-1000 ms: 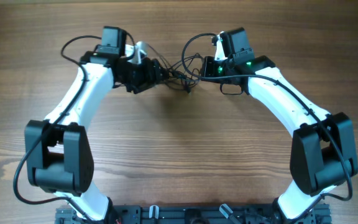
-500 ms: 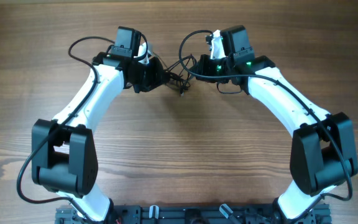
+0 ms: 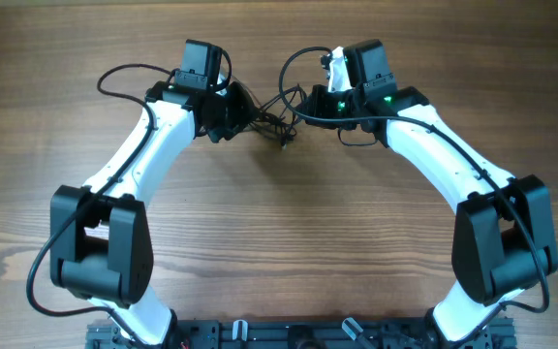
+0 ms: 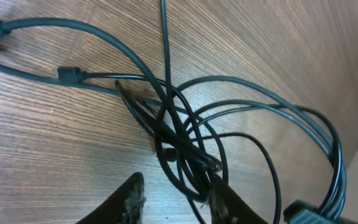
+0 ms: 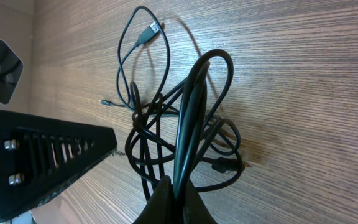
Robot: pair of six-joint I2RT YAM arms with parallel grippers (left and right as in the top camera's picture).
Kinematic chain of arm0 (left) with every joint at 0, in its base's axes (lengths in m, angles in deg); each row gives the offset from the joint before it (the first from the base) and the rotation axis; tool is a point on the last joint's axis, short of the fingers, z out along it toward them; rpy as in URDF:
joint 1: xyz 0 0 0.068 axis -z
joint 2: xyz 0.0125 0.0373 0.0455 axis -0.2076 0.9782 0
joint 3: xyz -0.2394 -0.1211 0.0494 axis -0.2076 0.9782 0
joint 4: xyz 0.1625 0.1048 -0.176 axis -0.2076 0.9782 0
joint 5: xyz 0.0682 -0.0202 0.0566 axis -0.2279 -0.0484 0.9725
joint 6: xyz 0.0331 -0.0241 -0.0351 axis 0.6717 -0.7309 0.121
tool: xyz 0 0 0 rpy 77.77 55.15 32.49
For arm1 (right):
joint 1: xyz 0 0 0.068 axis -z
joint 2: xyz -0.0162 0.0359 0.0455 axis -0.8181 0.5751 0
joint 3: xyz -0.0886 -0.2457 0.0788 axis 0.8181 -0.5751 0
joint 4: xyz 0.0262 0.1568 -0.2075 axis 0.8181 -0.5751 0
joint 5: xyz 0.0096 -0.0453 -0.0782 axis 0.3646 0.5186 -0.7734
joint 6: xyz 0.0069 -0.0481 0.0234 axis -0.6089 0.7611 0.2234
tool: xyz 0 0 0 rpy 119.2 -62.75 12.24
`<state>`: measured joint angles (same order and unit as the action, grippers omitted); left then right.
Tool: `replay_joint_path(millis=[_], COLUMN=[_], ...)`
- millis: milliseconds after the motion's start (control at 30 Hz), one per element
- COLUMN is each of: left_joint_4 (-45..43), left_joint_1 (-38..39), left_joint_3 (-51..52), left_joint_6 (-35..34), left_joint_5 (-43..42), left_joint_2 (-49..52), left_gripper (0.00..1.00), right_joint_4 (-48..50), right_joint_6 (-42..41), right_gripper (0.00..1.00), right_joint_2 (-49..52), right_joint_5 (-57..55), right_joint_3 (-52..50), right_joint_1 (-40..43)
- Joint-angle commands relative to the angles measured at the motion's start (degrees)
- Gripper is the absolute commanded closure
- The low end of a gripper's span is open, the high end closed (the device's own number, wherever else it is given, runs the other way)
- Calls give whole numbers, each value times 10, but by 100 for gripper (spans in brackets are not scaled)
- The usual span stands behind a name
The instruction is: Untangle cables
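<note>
**Item 1, cables** (image 3: 277, 118): one black tangle held up above the table (image 3: 279, 223), at its far middle, between the two wrists. I count several thin loops knotted together. In the right wrist view a silvery plug (image 5: 155, 29) hangs in the air beyond the knot.

**Item 2, left gripper** (image 4: 179, 196): low over the tangle's left side, jaws apart. Strands of the knot run into the gap between the fingers (image 4: 132, 198). I see none pinched.

**Item 3, right gripper** (image 5: 174, 190): jaws together, clamped on a doubled loop of the cables. The loop stands out from the fingertips and joins the knot.

**Item 4, arms:** both reach inward from the near edge. The wrists face each other across the tangle, near but apart.
</note>
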<state>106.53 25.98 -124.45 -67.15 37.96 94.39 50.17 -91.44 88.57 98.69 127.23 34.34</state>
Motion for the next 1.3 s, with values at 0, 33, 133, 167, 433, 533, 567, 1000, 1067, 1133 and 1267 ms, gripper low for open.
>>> replay_joint_path(millis=[0, 33, 133, 167, 433, 533, 567, 1000, 1067, 1133, 1267], left_joint_4=[-13, -17, -19, -19, -17, -20, -20, -17, -17, -18, -46], left_joint_1=[4, 4, 4, 4, 17, 30, 35, 56, 56, 53, 30], left_joint_3=[-5, -5, -5, -5, -5, -5, -5, -5, -5, -5, -5], left_joint_6=[-29, -29, -40, -42, -70, -73, -73, -60, -52, -39, 11], left_joint_5=[22, 22, 22, 22, 22, 22, 22, 54, 53, 36, -79], left_joint_2=[24, 26, 32, 33, 34, 34, 34, 34, 33, 27, -1], left_gripper=[69, 70, 71, 71, 67, 66, 66, 96, 96, 96, 96], right_joint_4=[2, 2, 1, 0, 0, 0, 0, -6, -6, -7, -11], right_joint_6=[-2, -2, -2, -2, -2, -2, -3, -2, -2, -1, 14], right_gripper=[96, 96, 96, 96, 96, 96, 96, 96, 96, 96, 96], right_joint_2=[6, 6, 6, 6, 6, 6, 6, 6, 6, 6, 6], right_joint_5=[-6, -6, -6, -6, -10, -10, -10, -10, -10, -10, -13], right_joint_3=[-2, -2, -2, -2, -2, -2, -2, -2, -2, -2, -2], right_joint_1=[0, 0, 0, 0, 0, 0, 0, 0, 0, 0, 0])
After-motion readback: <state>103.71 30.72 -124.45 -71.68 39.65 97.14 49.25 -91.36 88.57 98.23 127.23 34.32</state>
